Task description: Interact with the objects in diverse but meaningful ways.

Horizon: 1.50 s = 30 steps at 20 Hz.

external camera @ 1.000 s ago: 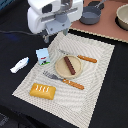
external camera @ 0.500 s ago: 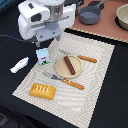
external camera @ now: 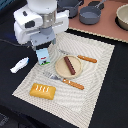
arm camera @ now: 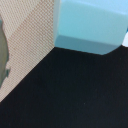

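Right beneath my gripper (external camera: 42, 46), the white-blue-green carton (external camera: 43, 56) is standing on the mat's (external camera: 95, 80) edge; I'm hovering above, and my jaws are open, not gripping it.

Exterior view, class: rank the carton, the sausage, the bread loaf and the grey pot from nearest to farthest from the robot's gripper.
1. Carton: directly under the gripper, at the mat's edge.
2. Sausage: on the round plate, toward the exterior view's right.
3. Bread loaf: on the mat's near corner.
4. Grey pot: far off on the brown surface at the back.
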Available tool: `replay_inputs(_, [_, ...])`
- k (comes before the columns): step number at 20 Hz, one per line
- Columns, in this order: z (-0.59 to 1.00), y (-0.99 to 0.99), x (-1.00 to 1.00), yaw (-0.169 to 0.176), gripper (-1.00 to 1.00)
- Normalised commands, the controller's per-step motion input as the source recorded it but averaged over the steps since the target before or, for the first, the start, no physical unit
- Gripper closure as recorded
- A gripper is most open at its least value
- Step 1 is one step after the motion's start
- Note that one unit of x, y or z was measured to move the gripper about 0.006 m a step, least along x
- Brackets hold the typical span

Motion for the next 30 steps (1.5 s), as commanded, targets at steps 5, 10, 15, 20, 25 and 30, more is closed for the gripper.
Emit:
replay_inputs(5, [-0.2, -0.22, -0.13, -0.009, -1.0])
replay_inputs(10, [-0.13, -0.35, -0.02, -0.037, -1.0])
replay_inputs(15, [-0.14, -0.3, -0.04, -0.055, -1.0])
replay_inputs(20, [-0.22, -0.16, -0.17, -0.032, 1.0])
replay_inputs(25, [-0.24, -0.02, -0.16, 0.0, 1.0])
replay_inputs(30, [-0.1, 0.04, 0.02, 0.0, 1.0])
